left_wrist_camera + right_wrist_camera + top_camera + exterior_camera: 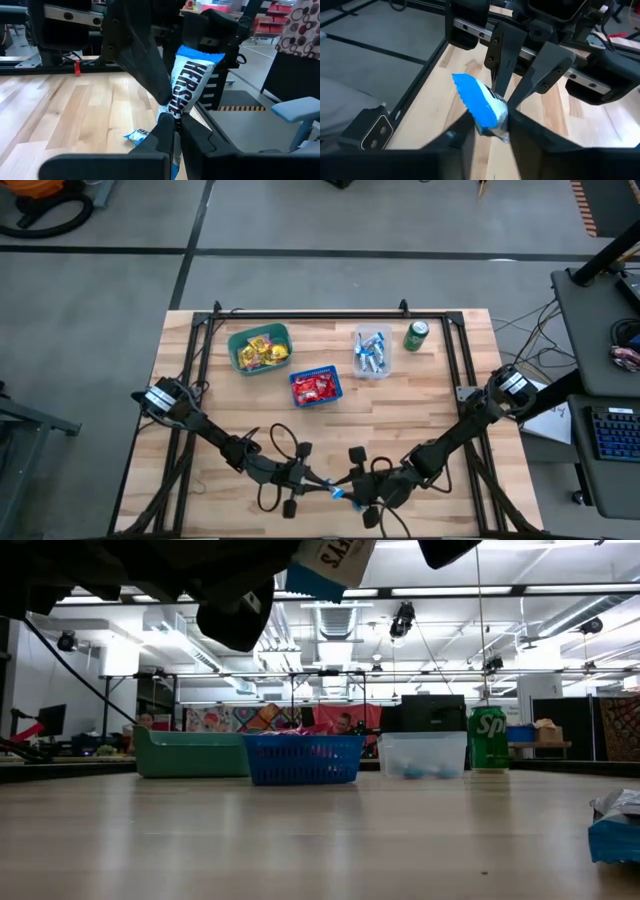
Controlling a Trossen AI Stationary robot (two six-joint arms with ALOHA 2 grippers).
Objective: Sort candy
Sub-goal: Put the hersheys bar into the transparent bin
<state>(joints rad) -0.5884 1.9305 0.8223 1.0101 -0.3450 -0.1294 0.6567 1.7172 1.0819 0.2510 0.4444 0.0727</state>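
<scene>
A blue-and-white bar (192,75) hangs above the counter's (430,405) near edge, "HERSHEY'S" in dark letters down its white side, its blue end crinkled. Left gripper (170,122) is clamped on its lower end, and right gripper (492,122) has both fingers still open around the other end. Another blue wrapper (137,135) lies on the counter just below

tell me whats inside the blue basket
The blue basket holds a heap of red candies, filling it in the high view. Anything beneath that top layer is covered, and the low view shows only the basket's wall.
</scene>
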